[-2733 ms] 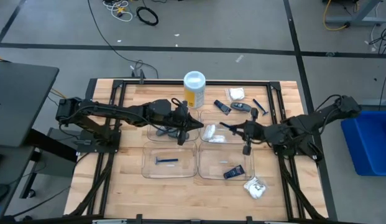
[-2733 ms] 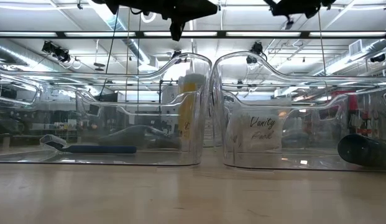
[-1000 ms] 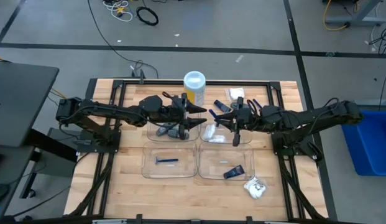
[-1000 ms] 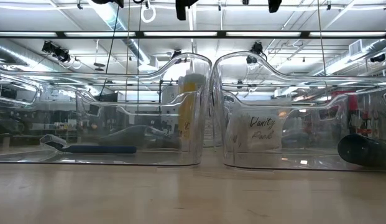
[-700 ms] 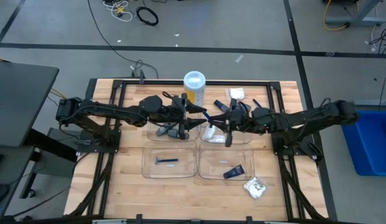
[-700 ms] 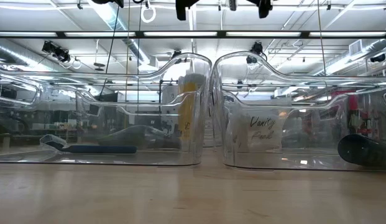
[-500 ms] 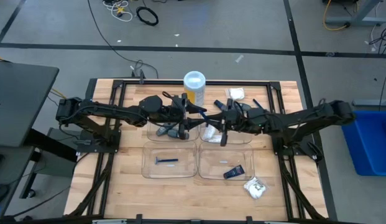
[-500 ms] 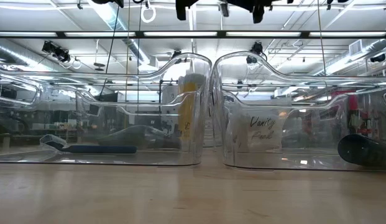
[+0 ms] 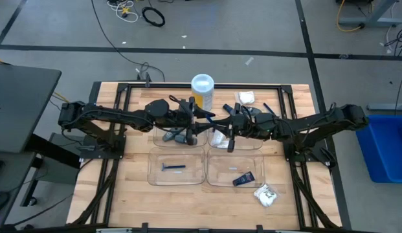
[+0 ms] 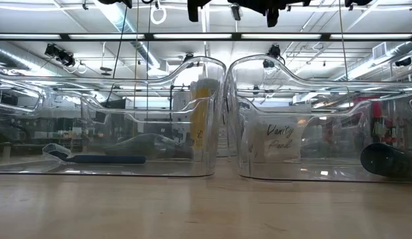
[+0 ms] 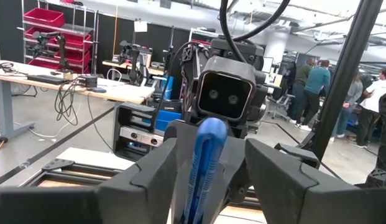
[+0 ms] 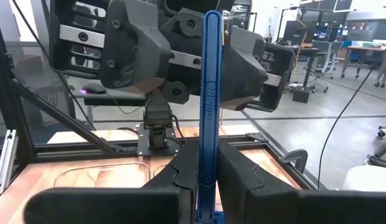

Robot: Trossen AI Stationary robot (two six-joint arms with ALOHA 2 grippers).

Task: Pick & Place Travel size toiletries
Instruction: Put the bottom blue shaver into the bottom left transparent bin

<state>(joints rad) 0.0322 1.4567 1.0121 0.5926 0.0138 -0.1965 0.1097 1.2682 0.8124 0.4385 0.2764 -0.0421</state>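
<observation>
The right gripper (image 9: 217, 123) was clamped on a blue razor (image 12: 210, 93) by its handle, above the table's middle. The left gripper (image 9: 204, 121) faced it — fingers (image 11: 156, 174) parted on either side of the razor's free end; contact could not be determined. Both hung over the clear trays (image 9: 177, 169).
</observation>
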